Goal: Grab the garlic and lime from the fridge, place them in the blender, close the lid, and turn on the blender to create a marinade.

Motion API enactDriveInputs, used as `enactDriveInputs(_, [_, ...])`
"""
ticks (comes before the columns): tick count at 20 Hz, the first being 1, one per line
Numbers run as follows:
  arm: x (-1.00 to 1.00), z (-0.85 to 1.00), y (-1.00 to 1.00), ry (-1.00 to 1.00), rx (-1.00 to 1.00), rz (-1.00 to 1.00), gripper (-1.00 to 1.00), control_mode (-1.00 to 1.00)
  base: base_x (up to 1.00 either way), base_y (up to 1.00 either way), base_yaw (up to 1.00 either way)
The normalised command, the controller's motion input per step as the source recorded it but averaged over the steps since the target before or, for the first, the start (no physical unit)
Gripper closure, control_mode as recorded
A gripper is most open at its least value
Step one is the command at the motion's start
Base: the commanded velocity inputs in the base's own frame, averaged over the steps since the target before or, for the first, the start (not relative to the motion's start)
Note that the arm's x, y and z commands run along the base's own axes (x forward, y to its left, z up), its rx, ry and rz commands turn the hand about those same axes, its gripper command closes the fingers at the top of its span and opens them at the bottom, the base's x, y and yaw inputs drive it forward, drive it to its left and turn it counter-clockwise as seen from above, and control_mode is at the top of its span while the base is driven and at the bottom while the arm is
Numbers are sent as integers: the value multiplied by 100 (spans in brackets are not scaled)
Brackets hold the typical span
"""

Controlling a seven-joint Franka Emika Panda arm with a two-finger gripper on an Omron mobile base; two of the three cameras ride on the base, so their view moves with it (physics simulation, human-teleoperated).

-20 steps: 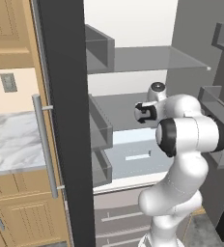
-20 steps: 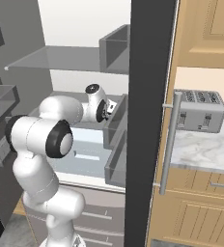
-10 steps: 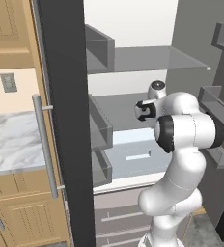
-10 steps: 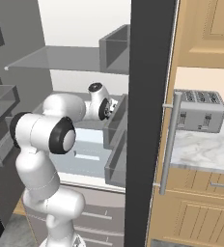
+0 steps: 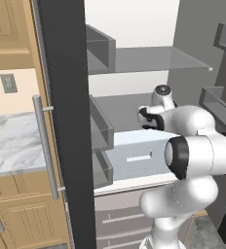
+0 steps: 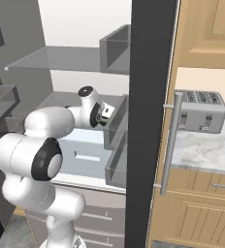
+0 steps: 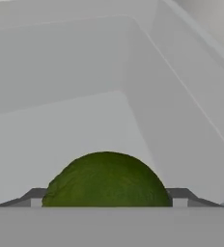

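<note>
The fridge stands open, its dark door [image 5: 66,121] [image 6: 148,121] swung towards me. My arm reaches into the grey shelved inside. My gripper [image 5: 143,118] [image 6: 108,114] is at the middle shelf, close to the door-side bins. In the hand view the dark green lime [image 7: 106,178] sits between my fingertips [image 7: 34,197]. Both tips lie flush against its sides, so my gripper [image 7: 106,198] is shut on the lime. The garlic, the blender and the lid are out of view.
A glass shelf [image 5: 149,58] hangs above the hand and a pale drawer [image 5: 134,158] lies below it. Grey door bins [image 5: 101,131] [image 6: 115,140] flank the gripper. A marble counter [image 5: 12,141] [image 6: 206,150] with a toaster [image 6: 199,111] runs past the door.
The jaws have narrowed a little onto the lime. The arm has moved lower and the base has hardly moved.
</note>
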Motion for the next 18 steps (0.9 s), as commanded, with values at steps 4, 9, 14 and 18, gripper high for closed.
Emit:
enactDriveInputs(4, [-100,46,36,-27,-2,1,100,-100,0,0,0])
enactDriveInputs(9, [-100,88,53,-14,-6,2,100,-100,0,0,0])
enactDriveInputs(14, [-100,100,58,3,-1,2,100,-100,0,0,0])
enactDriveInputs(18, [-100,100,47,22,0,6,100,-100,0,0,0])
